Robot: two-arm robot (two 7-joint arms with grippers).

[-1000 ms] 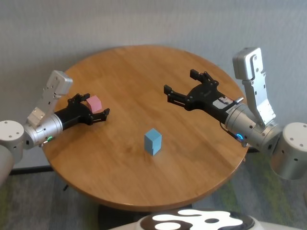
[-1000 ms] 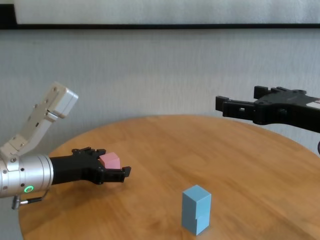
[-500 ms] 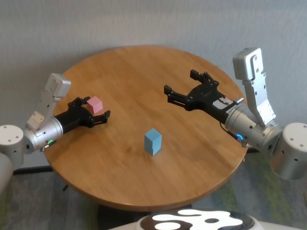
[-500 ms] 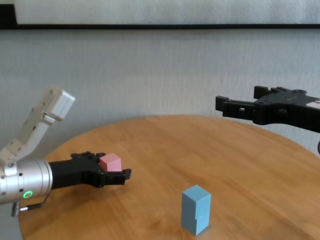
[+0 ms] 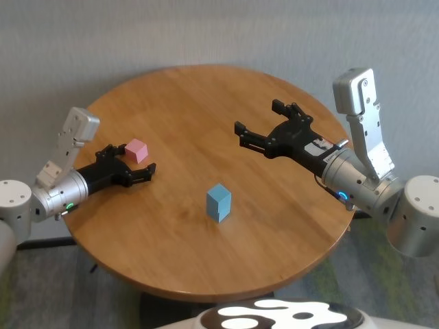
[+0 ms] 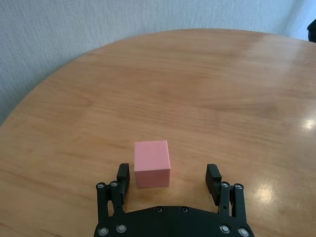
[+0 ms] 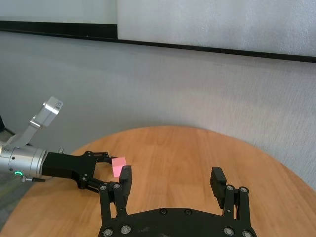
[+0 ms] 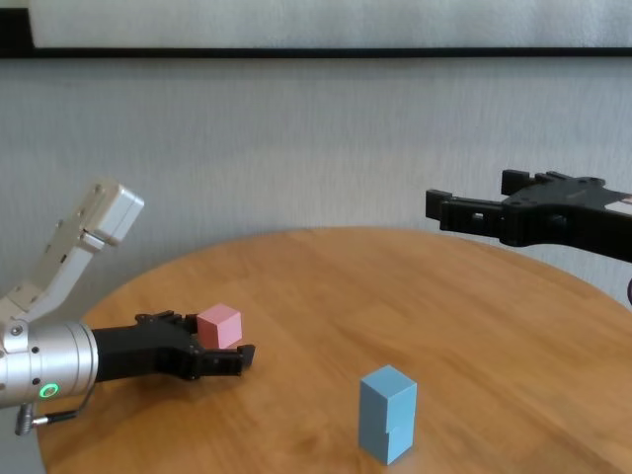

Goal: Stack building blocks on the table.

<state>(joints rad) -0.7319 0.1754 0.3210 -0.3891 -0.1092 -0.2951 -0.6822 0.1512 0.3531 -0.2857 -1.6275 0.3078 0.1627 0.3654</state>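
While the pink block (image 6: 152, 163) sits on the round wooden bench (image 5: 206, 103) near its left edge, the left gripper (image 6: 168, 179) lies low to the left of it with jaws wide, holding nothing. The block rests at the mouth of the jaws, closer to one finger (image 6: 122, 178) than the other and turned slightly off square to them. A good grasp would likely mean easing forward until the cube is fully between the fingers, centring and squaring to its faces, then closing gently so it does not skid or twist. Nearer the middle of the bench, well apart from the pink one, stand the two light blue blocks (image 5: 219, 202), one on top of the other. The right gripper (image 5: 266, 129) hovers above the bench's right side, jaws wide and empty.
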